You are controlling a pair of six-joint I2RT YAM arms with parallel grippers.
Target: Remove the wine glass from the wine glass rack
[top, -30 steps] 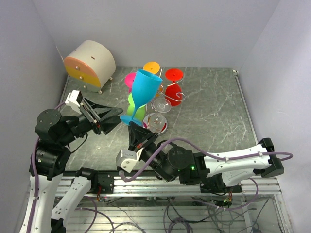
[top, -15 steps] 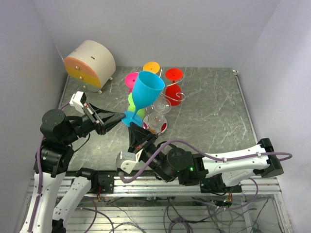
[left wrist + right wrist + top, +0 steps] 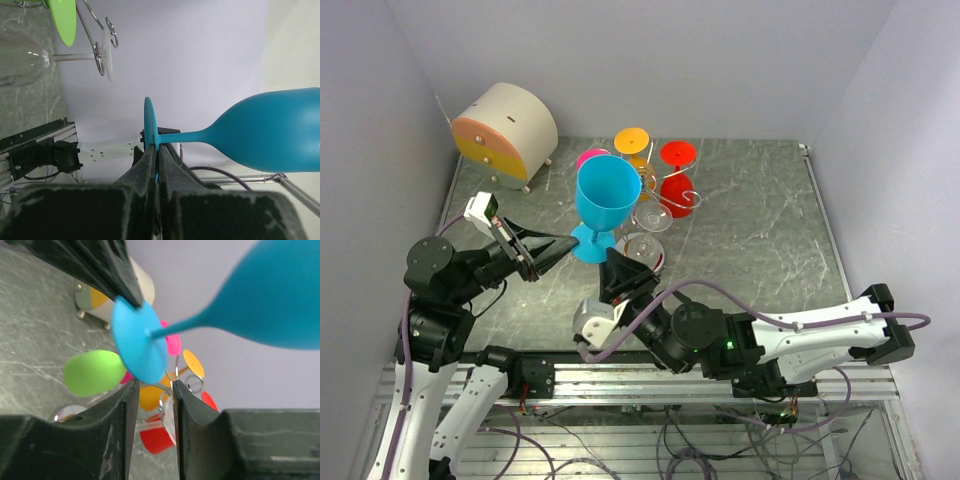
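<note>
Starting overhead, the blue wine glass [image 3: 608, 192] is seen held in front of the wine glass rack [image 3: 662, 197]. At the left wrist, its foot [image 3: 149, 127] is pinched by the left pincer [image 3: 156, 150]. At the right wrist, the right pincer [image 3: 152, 386] is seen spread beside that foot.

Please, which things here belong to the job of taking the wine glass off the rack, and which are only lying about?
Job: blue wine glass; left gripper, shut on its foot; right gripper, open; wine glass rack.
Lying about: round beige-and-orange box; red glass and orange glass on the rack.
</note>
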